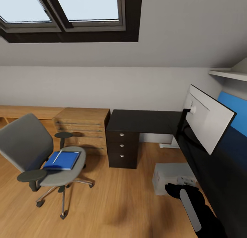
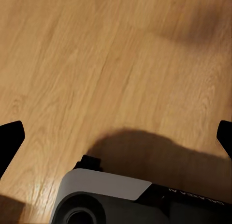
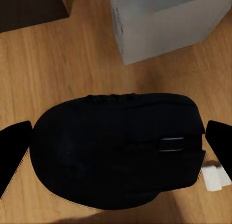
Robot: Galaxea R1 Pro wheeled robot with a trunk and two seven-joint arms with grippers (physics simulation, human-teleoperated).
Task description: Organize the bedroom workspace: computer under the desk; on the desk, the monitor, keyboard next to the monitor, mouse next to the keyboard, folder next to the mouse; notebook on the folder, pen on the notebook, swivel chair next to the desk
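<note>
Head view looks down into the bedroom: the swivel chair (image 1: 37, 155) stands on the wooden floor (image 1: 113, 203) at the left, well apart from the worktop (image 1: 144, 121), and the blue folder (image 1: 63, 160) lies flat on its seat with the thin pale pen (image 1: 57, 156) resting on top — the notebook cannot be made out there. The worktop's black top runs from the drawer unit (image 1: 122, 149) round the corner to the right, where the monitor (image 1: 210, 118) stands on it, white back toward the camera, in front of the blue panel (image 1: 235, 107). The computer (image 1: 171, 178) sits on the floor beside the worktop's edge, just right of the drawers. Low at the right, the right arm reaches in, and its claw (image 1: 176, 190) hangs over the floor near the computer. Right wrist view shows that claw (image 3: 116, 154) gripping the black mouse (image 3: 116, 156) between its two fingers, with the computer (image 3: 164, 21) on the floor beyond it. Left wrist view shows the left claw (image 2: 116, 137) spread wide with nothing between its fingers — bare floor and part of the robot's base (image 2: 106, 197) lie beneath it.
</note>
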